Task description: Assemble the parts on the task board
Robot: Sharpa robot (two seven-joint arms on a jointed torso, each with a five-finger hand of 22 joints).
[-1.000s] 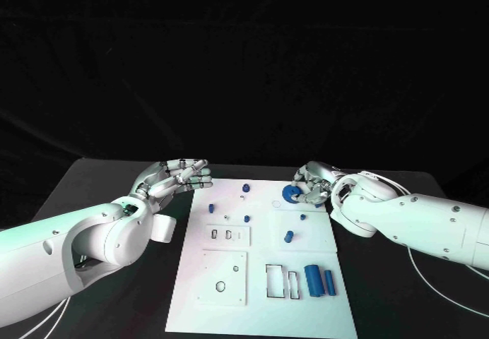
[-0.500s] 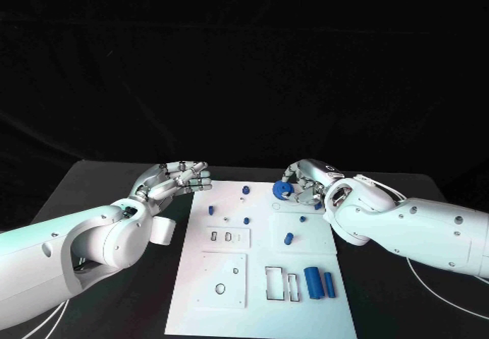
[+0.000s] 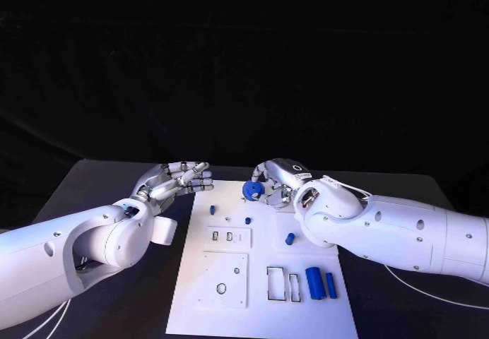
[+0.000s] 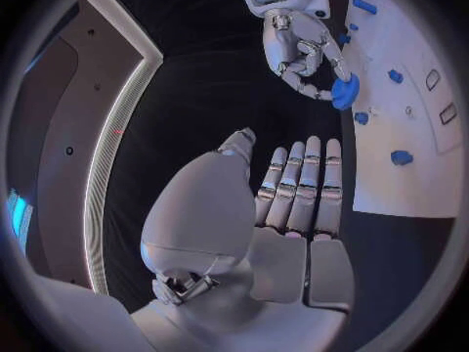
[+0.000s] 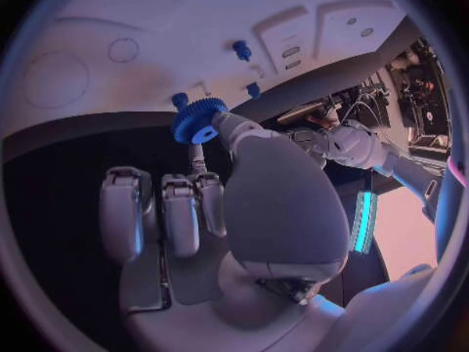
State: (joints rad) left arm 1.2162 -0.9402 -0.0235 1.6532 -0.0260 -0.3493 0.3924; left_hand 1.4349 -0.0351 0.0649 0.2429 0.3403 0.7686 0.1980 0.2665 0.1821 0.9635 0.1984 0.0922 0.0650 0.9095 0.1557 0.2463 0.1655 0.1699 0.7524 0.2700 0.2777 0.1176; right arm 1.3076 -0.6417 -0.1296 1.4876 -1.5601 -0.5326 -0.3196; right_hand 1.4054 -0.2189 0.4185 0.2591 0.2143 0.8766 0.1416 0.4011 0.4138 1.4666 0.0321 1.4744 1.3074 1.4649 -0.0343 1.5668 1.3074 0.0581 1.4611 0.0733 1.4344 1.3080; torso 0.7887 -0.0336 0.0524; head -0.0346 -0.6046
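The white task board (image 3: pixel 230 282) lies in the middle of the black table. My right hand (image 3: pixel 277 182) hovers over the board's far end and pinches a blue gear (image 3: pixel 253 189) between thumb and a finger. The right wrist view shows that gear (image 5: pixel 199 120) at the fingertips above the board (image 5: pixel 147 47), and the left wrist view shows the gear (image 4: pixel 344 92) under the right hand (image 4: pixel 298 47). My left hand (image 3: pixel 175 178) hangs just off the board's far left corner, holding nothing, its fingers (image 4: pixel 303 184) side by side and apart from the thumb.
Small blue pegs (image 3: pixel 213 209) (image 3: pixel 248 218) (image 3: pixel 290 238) stand on the board's far half. Two blue cylinders (image 3: pixel 314 282) (image 3: pixel 329 283) lie near its front right, beside rectangular slots (image 3: pixel 275 280). A round hole (image 3: pixel 221 287) sits front left. Bare black table (image 3: pixel 408 311) flanks the board.
My right hand has carried the blue gear leftward across the board's far end, from the right side toward the middle. The left hand has stayed put.
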